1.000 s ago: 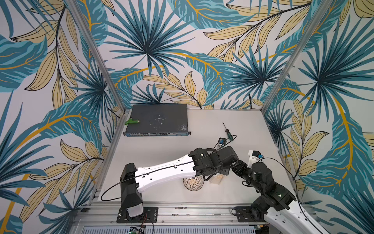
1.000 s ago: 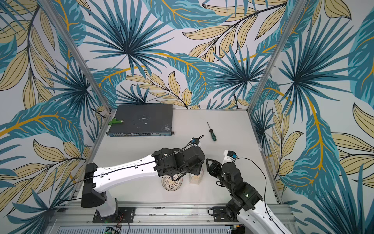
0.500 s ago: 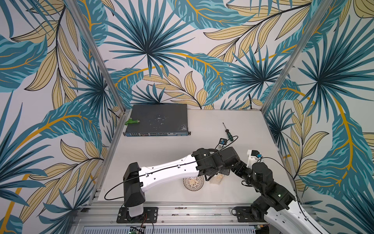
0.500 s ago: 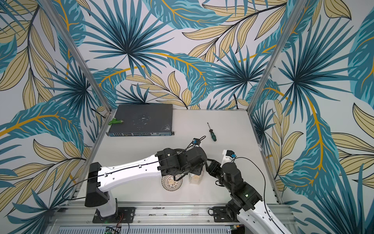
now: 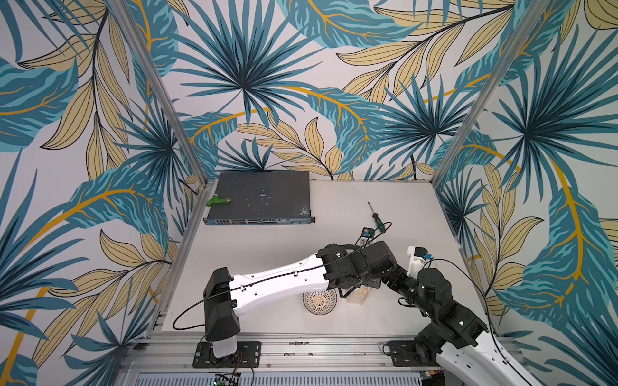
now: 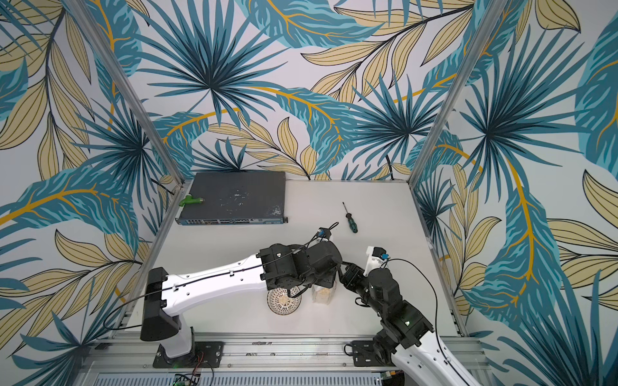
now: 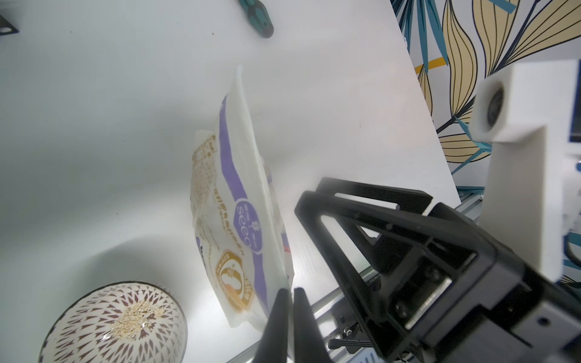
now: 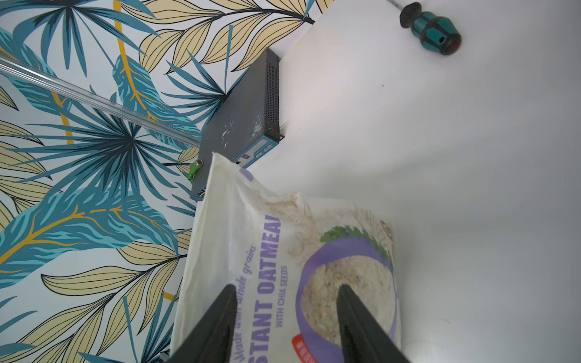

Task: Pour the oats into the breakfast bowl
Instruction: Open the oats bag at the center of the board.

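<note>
Low in a top view, the breakfast bowl (image 6: 277, 308) holds a small heap of flakes (image 7: 135, 316). Just right of it stands the oats bag (image 6: 322, 294). The left gripper (image 7: 291, 290) is pinched tight on the bag's edge. The right gripper (image 8: 286, 286) is half wide, its 2 fingers (image 8: 220, 314) apart before the printed face. Higher up lies a screwdriver (image 6: 350, 221), and at the table's upper left a network switch (image 6: 234, 197).

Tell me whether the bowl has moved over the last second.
No. In both top views the bowl keeps its place: same gap to the front edge of the table, same offset from the switch.
</note>
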{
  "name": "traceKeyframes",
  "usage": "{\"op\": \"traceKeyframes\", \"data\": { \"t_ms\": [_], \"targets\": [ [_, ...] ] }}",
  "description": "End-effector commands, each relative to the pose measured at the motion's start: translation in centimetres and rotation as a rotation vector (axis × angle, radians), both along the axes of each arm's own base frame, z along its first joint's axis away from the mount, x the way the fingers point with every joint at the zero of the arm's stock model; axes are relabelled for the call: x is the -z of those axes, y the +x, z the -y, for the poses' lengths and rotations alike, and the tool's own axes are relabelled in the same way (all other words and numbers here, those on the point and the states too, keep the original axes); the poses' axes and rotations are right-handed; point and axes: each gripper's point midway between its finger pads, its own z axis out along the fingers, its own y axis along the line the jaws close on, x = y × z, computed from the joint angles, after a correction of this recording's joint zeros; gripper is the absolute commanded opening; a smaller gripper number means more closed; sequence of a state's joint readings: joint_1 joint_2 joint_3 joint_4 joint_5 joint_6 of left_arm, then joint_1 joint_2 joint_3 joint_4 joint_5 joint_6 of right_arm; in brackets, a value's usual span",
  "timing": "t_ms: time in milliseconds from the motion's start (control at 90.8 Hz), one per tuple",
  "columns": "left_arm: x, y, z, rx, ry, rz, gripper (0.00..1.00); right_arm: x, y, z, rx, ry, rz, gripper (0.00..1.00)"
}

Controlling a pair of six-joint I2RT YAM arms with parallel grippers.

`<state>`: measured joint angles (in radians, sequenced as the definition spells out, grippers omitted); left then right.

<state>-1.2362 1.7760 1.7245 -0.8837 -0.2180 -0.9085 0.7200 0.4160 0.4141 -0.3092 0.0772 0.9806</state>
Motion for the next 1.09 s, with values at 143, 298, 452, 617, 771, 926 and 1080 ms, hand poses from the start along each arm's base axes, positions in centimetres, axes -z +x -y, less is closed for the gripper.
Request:
{"op": "traceKeyframes", "data": {
  "t_ms": [143,298,452,617,771,926,1080],
  "targets": [
    [-0.8,0.8,-0.8,-0.043,-0.082,-0.009,0.04,-0.4,-0.1,-0.8,-0.036,0.043,0.027,0.53],
    [-0.4,1.1,-1.3,-0.064,-0.128,-0.042,0.01,-1.3,-0.2,-1.0,-0.045,0.073,0.054,0.53],
    [-0.3,1.2,-1.6,-0.072,-0.19,-0.063,0.0,-2.4,-0.4,-1.4,-0.068,0.124,0.094,0.53],
    [0.0,0.9,-1.4,-0.062,-0.248,-0.104,0.0,-3.2,-0.7,-2.1,-0.11,0.176,0.126,0.51],
    [0.3,1.0,-1.5,-0.064,-0.263,-0.115,0.0,-2.8,-0.9,-2.9,-0.148,0.176,0.105,0.47],
    [0.9,1.0,-1.9,-0.073,-0.255,-0.128,0.0,-3.1,-1.0,-3.8,-0.191,0.183,0.101,0.45],
    [1.4,1.0,-2.2,-0.082,-0.236,-0.134,0.0,-2.9,-0.8,-4.0,-0.191,0.172,0.091,0.37]
  ]
}}
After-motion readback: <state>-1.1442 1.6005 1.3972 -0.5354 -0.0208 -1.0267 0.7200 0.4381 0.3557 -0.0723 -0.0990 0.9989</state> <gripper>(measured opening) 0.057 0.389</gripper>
